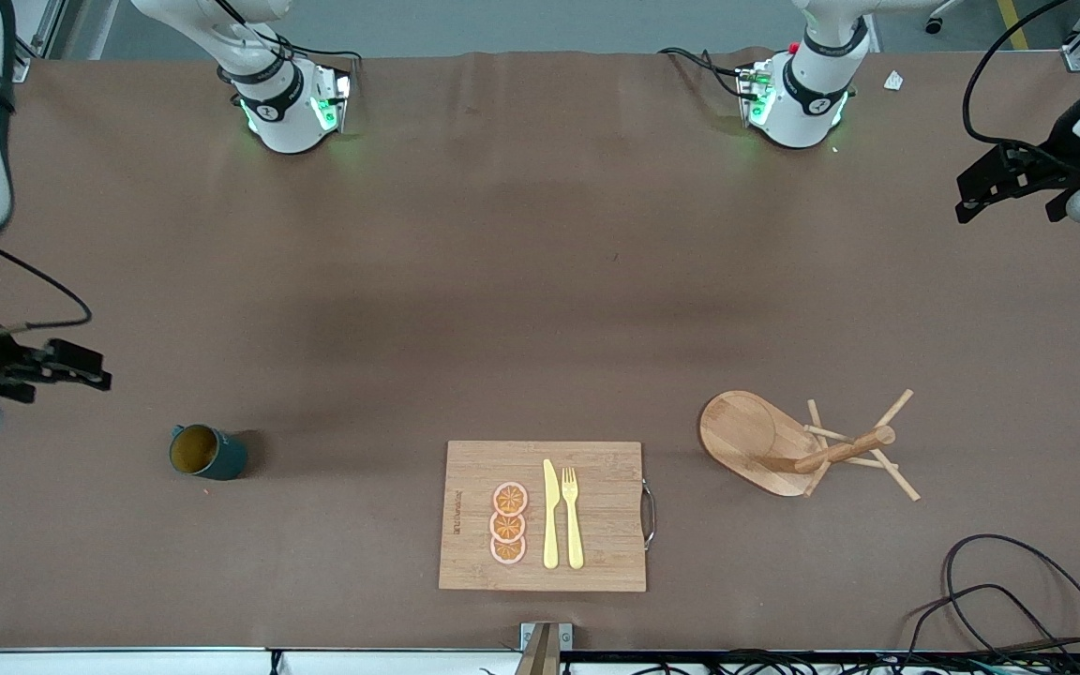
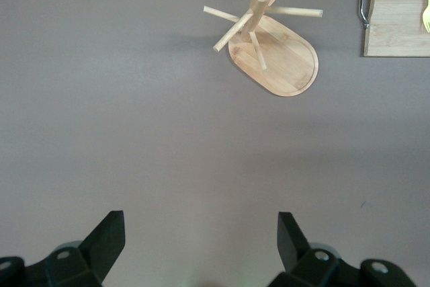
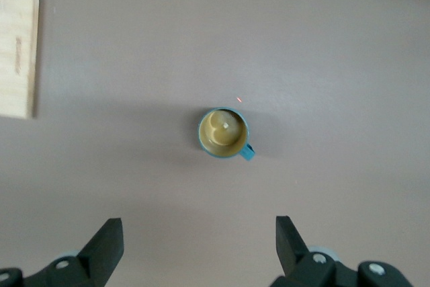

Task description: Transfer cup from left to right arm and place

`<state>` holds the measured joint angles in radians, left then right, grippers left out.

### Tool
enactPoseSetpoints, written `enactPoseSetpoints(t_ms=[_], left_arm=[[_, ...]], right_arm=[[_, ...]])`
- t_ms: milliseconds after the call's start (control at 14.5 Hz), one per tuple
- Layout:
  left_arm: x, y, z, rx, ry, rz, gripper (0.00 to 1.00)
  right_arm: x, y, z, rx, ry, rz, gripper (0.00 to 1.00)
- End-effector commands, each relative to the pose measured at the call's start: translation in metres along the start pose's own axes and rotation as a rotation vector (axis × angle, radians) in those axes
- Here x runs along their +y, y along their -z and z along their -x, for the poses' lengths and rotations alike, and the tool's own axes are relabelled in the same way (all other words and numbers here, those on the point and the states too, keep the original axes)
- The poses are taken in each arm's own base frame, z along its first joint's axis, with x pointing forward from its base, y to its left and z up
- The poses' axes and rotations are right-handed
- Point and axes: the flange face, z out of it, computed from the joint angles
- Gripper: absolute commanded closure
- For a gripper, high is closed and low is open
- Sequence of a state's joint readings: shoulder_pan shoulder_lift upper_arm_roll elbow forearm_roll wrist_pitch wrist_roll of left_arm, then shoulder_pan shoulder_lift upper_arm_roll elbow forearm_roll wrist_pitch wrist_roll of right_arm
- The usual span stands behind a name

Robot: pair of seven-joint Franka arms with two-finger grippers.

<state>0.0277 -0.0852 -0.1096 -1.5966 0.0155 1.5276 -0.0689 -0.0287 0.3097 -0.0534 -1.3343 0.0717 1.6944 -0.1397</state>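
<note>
a: where's the cup?

b: standing upright on the table toward the right arm's end, apart from the cutting board, roughly at nine o'clock from it. mustard inside showing, handle visible in the right wrist view.

a: and the right gripper?

b: up over the table's edge at that same end, fingers spread wide, holding nothing (cup well clear of them).

a: left gripper?

b: waiting over the left arm's end of the table, fingers spread wide too, empty.

a: anything else?

b: three orange slices, a yellow knife and fork on the board. wooden peg rack at three o'clock from the board.
</note>
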Motion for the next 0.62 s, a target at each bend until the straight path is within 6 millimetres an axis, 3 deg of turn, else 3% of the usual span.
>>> enactPoseSetpoints(t_ms=[0, 344, 551], left_arm=[[-0.002, 0.008, 0.007, 0.009, -0.013, 0.006, 0.0], [-0.003, 0.008, 0.008, 0.002, -0.015, 0.006, 0.0], [-0.002, 0.008, 0.008, 0.002, -0.021, 0.006, 0.0]], right_arm=[[-0.002, 0.051, 0.032, 0.036, -0.173, 0.008, 0.0], [-0.01, 0.113, 0.074, 0.06, -0.206, 0.006, 0.0], [-0.012, 0.117, 0.089, 0.047, -0.204, 0.006, 0.0]])
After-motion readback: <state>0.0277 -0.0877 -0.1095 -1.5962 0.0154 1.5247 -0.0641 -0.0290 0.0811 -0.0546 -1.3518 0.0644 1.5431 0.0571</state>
